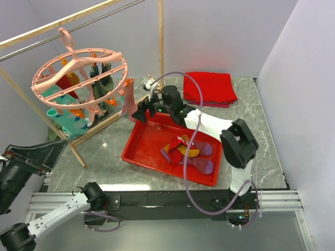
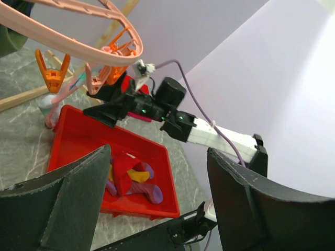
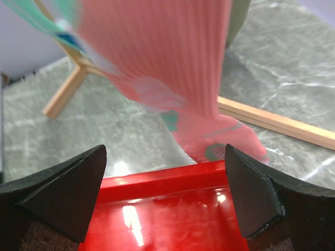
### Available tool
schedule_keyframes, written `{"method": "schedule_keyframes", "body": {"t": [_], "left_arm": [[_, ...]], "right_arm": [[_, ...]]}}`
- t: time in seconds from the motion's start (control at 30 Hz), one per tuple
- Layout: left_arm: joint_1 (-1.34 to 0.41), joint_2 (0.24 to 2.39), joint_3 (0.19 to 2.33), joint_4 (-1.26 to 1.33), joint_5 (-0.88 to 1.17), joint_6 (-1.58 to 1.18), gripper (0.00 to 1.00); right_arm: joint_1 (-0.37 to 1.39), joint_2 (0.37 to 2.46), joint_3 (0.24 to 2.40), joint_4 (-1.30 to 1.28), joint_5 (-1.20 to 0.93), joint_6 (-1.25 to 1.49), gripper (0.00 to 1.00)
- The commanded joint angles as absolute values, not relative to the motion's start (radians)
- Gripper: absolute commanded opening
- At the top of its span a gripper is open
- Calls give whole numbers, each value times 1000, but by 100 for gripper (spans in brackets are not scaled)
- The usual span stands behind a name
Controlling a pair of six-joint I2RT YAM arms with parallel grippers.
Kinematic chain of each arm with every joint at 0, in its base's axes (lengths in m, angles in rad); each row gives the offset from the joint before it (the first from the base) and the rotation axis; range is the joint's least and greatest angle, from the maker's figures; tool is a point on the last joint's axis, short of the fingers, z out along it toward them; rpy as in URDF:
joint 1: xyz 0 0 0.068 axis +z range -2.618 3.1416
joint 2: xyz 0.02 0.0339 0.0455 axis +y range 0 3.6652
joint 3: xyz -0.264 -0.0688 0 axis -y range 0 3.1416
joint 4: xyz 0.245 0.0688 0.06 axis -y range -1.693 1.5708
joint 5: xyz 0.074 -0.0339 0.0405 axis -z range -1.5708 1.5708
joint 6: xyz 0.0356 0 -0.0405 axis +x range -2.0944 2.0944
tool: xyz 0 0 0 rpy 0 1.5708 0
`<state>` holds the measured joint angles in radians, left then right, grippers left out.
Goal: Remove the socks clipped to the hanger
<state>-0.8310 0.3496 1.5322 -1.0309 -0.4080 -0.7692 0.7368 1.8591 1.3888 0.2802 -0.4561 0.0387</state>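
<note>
The round pink hanger hangs from the rack bar at the left. Teal, maroon and dark green socks are clipped under it. A pink sock hangs at its right side. My right gripper is open and empty over the red tray's far left rim, just short of the pink sock, which hangs beyond its jaws. Several socks lie in the tray. My left gripper is open and empty at the table's left edge, away from the hanger.
A folded red cloth lies at the back right. The wooden rack with its metal bar and low wooden rail stands along the left. An empty orange clip dangles from the ring. White walls close in behind and right.
</note>
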Motion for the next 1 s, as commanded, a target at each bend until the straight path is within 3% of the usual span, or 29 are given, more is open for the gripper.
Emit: {"method": "schedule_keyframes", "body": {"t": [0.0,0.23,0.5,0.63,0.67,0.77,0.83,0.97], "left_arm": [[-836,391,1494,-959,-376,-765,78],[-836,419,1483,-943,-414,-747,79],[-836,451,1437,-885,-390,-756,78],[-836,471,1428,-870,-356,-772,77],[-836,475,1430,-874,-351,-782,76],[-836,488,1443,-891,-341,-796,75],[-835,489,1448,-905,-339,-804,74],[-835,468,1437,-902,-354,-836,74]], "right_arm": [[707,1960,1536,364,-600,-31,100],[684,2118,1670,382,-644,-17,100],[699,2086,1579,524,-703,123,83],[730,2020,1533,545,-709,161,52],[736,2008,1526,540,-695,167,33],[759,1947,1503,508,-648,184,5],[773,1886,1465,503,-620,190,0],[814,1795,1442,430,-526,209,0]]}}
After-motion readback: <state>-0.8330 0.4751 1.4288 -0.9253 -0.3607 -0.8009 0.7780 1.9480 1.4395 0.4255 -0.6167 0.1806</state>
